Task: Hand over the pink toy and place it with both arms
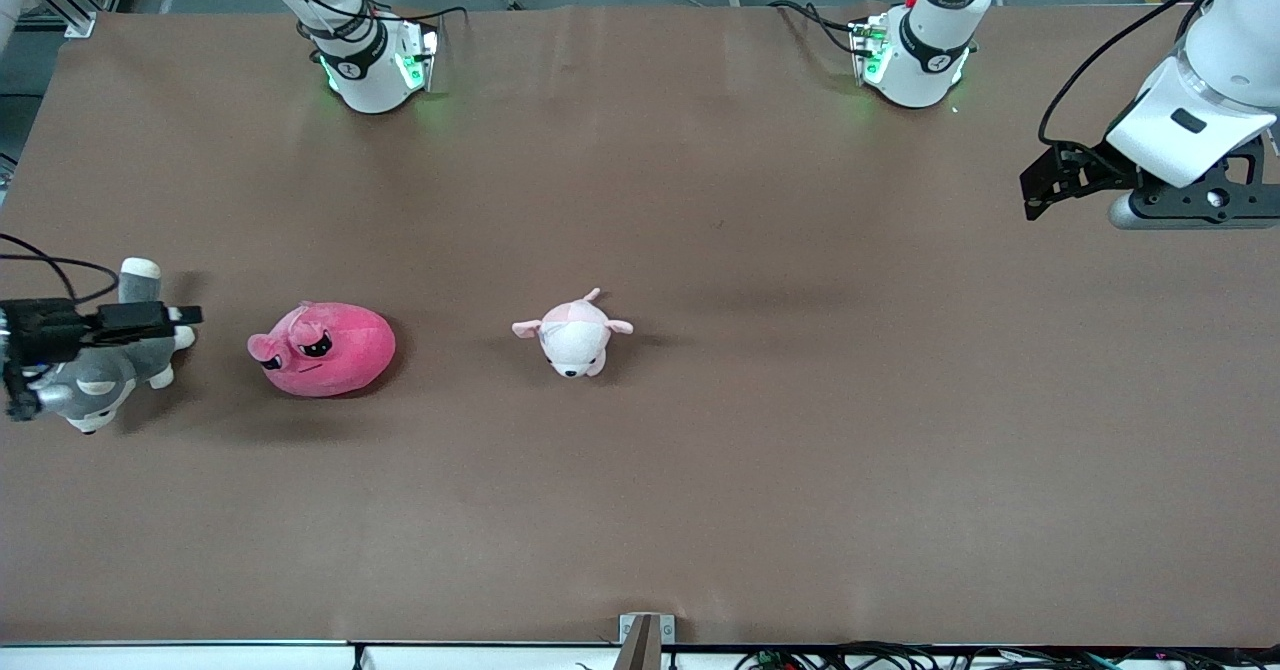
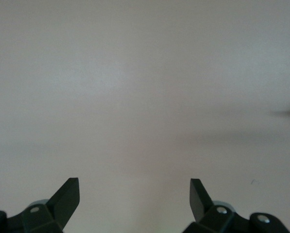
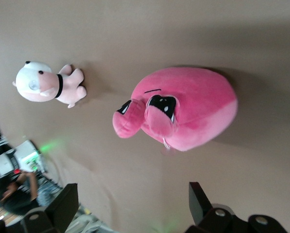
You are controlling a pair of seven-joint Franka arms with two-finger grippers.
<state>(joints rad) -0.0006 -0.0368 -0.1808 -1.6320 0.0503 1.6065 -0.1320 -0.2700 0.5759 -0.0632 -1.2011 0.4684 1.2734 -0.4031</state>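
Note:
The pink toy [image 1: 325, 350] is a hot-pink blob plush with black angry eyes. It lies on the brown table toward the right arm's end, and it fills the middle of the right wrist view [image 3: 183, 109]. My right gripper [image 1: 185, 316] hangs open and empty over the grey-and-white plush dog, a short way from the pink toy and not touching it; its jaws stand wide apart [image 3: 132, 194]. My left gripper [image 1: 1032, 190] waits open and empty above bare table at the left arm's end, with only tabletop between its jaws [image 2: 135, 189].
A grey-and-white plush dog [image 1: 100, 380] lies under the right gripper at the table's edge. A small pale pink-and-white plush [image 1: 575, 335] lies mid-table beside the pink toy and shows in the right wrist view [image 3: 47, 85]. The arm bases [image 1: 375, 65] stand farthest from the front camera.

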